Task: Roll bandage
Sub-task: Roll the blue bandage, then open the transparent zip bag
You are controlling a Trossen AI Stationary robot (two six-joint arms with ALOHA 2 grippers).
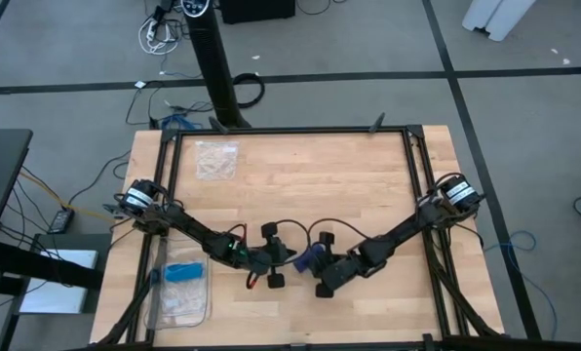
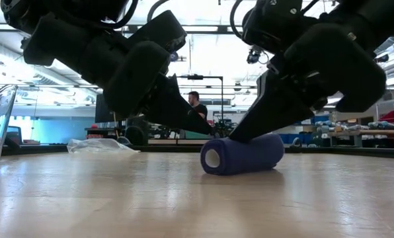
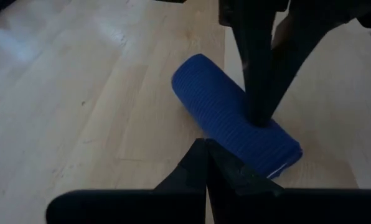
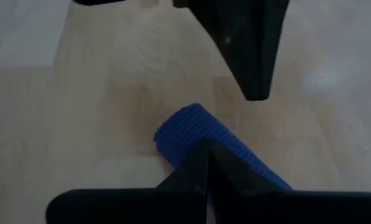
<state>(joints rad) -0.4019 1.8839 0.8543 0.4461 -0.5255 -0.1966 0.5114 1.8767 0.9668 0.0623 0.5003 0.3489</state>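
The bandage point(image 2: 242, 156) is a dark navy-blue compact roll lying on its side on the wooden table, near the middle toward the near edge point(image 1: 307, 259). My right gripper point(image 2: 242, 135) is shut, and its tips are down on the roll's top. My left gripper point(image 2: 205, 129) is shut. Its tips hang just above and beside the roll's left end, and in the right wrist view they point(image 4: 257, 93) show apart from the roll point(image 4: 192, 127). In the left wrist view the roll point(image 3: 223, 115) lies just past my left fingertips point(image 3: 205, 149). My right gripper presses its shut fingertips point(image 3: 260, 115) onto the roll's upper side point(image 3: 241, 118), about midway along its length. The fingers come from above, slanting down from the table's right side. The roll lies flat on the table under them.
A flat clear plastic bag point(image 1: 215, 159) lies at the far left of the table. A clear bin holding a light-blue item point(image 1: 181, 273) lies at the near left. A black frame point(image 1: 290, 130) borders the table. A person point(image 2: 196, 104) stands in the room beyond.
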